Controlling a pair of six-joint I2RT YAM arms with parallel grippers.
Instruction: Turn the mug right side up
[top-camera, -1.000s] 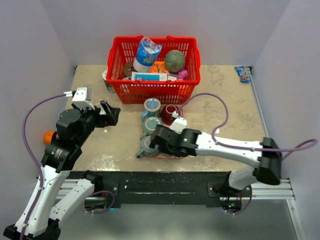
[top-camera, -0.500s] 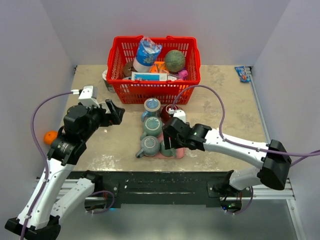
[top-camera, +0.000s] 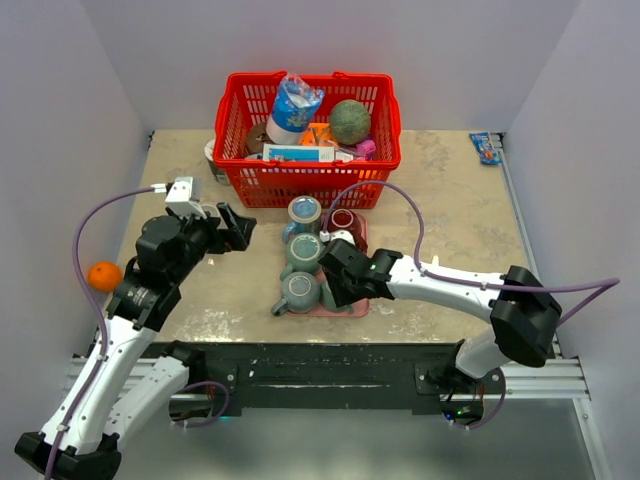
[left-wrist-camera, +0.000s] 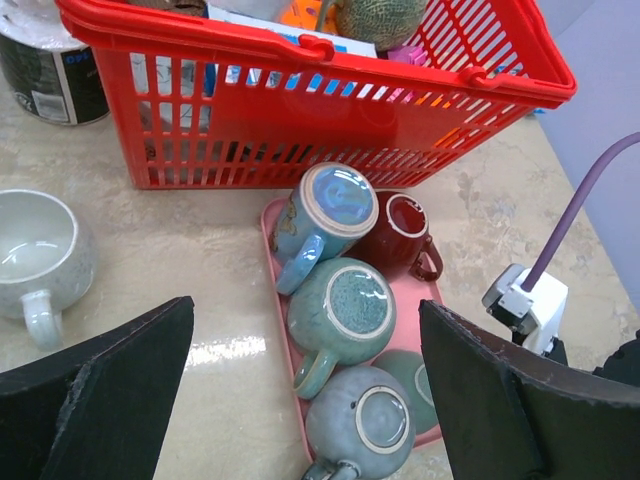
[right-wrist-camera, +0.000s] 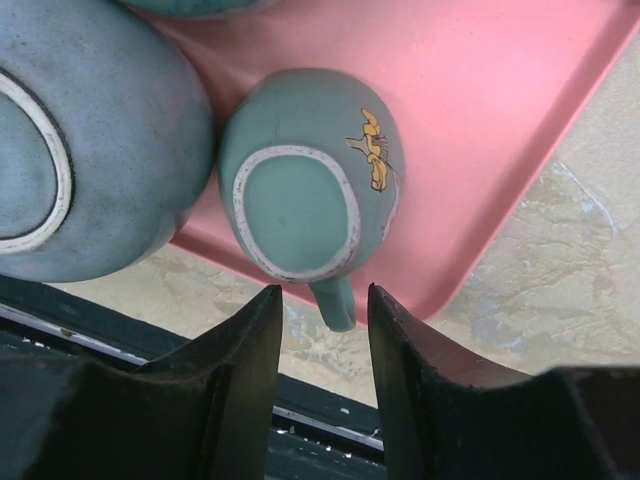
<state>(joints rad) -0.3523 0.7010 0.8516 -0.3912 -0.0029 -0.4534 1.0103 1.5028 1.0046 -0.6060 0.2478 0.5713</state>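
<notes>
A small teal mug (right-wrist-camera: 300, 190) with a yellow mark stands upside down at the near right corner of the pink tray (right-wrist-camera: 500, 130), and shows partly in the left wrist view (left-wrist-camera: 405, 372). Its handle (right-wrist-camera: 337, 300) points off the tray's near edge. My right gripper (right-wrist-camera: 322, 292) straddles that handle, its jaws narrowed, with a gap on each side of it. In the top view the right gripper (top-camera: 337, 285) covers this mug. My left gripper (top-camera: 235, 228) hovers wide open and empty, left of the tray.
On the tray are also an upside-down grey-blue mug (top-camera: 298, 291), an upside-down green mug (top-camera: 304, 253), an upside-down blue mug (top-camera: 304, 212) and an upside-down red mug (top-camera: 338, 222). A full red basket (top-camera: 310, 180) stands behind. A white mug (left-wrist-camera: 35, 255) and an orange (top-camera: 104, 275) lie left.
My right gripper has shifted from above the grey-blue mug to the small teal mug, and its jaws have narrowed around the handle. The left arm has edged down and right.
</notes>
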